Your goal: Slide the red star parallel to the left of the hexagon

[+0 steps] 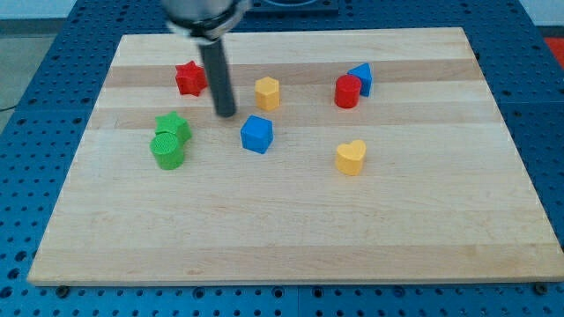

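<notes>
I see the wooden board (291,238) lying on a blue perforated table (26,132), filling most of the view. My rod comes down from the far edge, and my tip (226,114) rests on the board; it has no jaws, so there is nothing to open or close, and it holds nothing. The red star (189,78) lies just left of the rod and farther back than my tip, apart from it. The yellow hexagon (267,92) sits right of the rod. A blue cube (257,134) lies near and right of my tip. At left, a green star (173,125) touches a green cylinder (167,151). At far right, a red cylinder (347,92) touches a blue block (361,78). A yellow heart (351,157) sits nearer, alone.
</notes>
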You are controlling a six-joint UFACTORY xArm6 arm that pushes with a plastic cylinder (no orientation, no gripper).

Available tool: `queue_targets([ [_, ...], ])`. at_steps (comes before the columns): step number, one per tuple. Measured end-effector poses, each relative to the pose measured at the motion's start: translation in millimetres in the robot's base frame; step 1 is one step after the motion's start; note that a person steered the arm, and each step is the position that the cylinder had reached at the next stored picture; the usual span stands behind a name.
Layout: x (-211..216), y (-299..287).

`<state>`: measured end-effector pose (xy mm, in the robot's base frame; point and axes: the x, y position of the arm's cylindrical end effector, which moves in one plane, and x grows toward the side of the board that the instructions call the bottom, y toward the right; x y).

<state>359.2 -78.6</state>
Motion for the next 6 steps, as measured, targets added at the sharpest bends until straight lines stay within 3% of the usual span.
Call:
queue_targets([
  [1, -41.2, 7.0],
  [3, -90.6, -64.6],
  [4, -84.6, -99.1],
  [6, -38.6, -107.4],
])
